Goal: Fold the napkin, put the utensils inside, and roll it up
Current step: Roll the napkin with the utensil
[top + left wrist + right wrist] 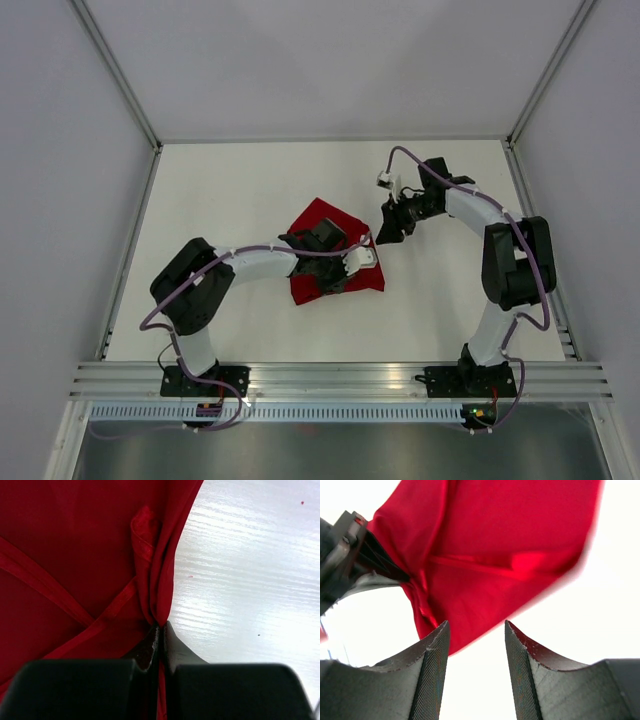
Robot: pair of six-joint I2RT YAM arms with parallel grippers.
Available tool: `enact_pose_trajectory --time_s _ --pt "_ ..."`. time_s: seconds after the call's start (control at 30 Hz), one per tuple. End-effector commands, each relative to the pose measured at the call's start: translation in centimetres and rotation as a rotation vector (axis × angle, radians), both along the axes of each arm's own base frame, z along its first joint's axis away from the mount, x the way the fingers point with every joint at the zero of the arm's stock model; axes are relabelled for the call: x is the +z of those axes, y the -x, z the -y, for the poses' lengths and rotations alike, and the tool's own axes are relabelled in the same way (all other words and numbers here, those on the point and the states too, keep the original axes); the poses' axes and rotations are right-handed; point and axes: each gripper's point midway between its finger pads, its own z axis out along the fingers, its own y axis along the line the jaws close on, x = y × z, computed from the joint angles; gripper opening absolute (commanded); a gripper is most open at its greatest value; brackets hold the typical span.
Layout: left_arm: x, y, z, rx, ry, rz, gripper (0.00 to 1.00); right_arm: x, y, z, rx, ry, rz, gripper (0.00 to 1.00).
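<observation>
Napkin (318, 218):
- Top view: middle and near part hidden under the left arm's wrist.
- Left wrist view: cut off by the top and left edges; pinched fold vanishes inside the closed left end effector (161, 630).
- Right wrist view: right hem blurred.

The napkin (312, 222) lies mid-table (240, 180), left fingers (148, 652) on its near edge, right fingers (431, 675) just beyond its right edge

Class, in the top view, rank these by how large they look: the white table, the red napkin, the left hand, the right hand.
Largest: table.
Next: napkin.
Last, unranked: left hand and right hand look about alike, and each merges darkly into its wrist.
</observation>
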Motion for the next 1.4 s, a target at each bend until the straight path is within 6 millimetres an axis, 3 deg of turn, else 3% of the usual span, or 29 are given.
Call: enact_pose_trajectory --time_s 0.0,0.17,0.2,0.23,0.27,0.3,0.37,0.4,0.47,0.6,0.7,0.87,1.37 --pt "0.9 1.7 0.7 0.029 0.053 -0.197 0.02 3.6 -1.8 1.1 -0.051 -0.074 0.169 0.54" --pt "1.3 1.9 0.6 0.035 0.092 -0.304 0.02 4.6 -1.4 3.2 -0.069 -0.072 0.332 0.5" --pt "1.5 1.9 0.6 0.036 0.11 -0.333 0.02 6.0 -0.8 3.2 -0.059 -0.081 0.394 0.51" --pt "1.7 1.7 0.8 0.036 0.119 -0.349 0.02 5.2 0.5 3.3 -0.048 -0.085 0.393 0.51" --pt "1.3 2.0 0.6 0.044 0.11 -0.389 0.02 7.0 1.0 3.2 -0.023 -0.1 0.487 0.52" --pt "1.4 2.0 0.5 0.044 0.126 -0.423 0.02 6.1 2.3 3.2 -0.018 -0.097 0.484 0.53" --pt "1.3 2.2 0.5 0.044 0.128 -0.489 0.02 7.1 3.3 2.8 0.021 -0.084 0.587 0.54" --pt "1.6 1.8 0.7 0.046 0.134 -0.496 0.02 6.2 4.7 2.1 0.058 -0.08 0.585 0.54" --pt "1.5 1.8 0.9 0.046 0.133 -0.541 0.02 6.1 5.7 1.7 0.095 -0.046 0.643 0.55" --pt "1.9 1.2 1.2 0.066 0.138 -0.625 0.02 3.1 9.2 -0.6 0.218 0.012 0.667 0.55" --pt "1.9 0.8 1.6 0.081 0.142 -0.673 0.02 2.1 10.5 -1.7 0.268 0.041 0.724 0.56" --pt "1.5 1.0 1.5 0.09 0.127 -0.725 0.02 -0.1 11.1 -2.6 0.331 0.117 0.803 0.57" --pt "0.8 1.1 1.7 0.1 0.132 -0.8 0.02 -4.4 13.2 -5.9 0.482 0.231 0.906 0.56"
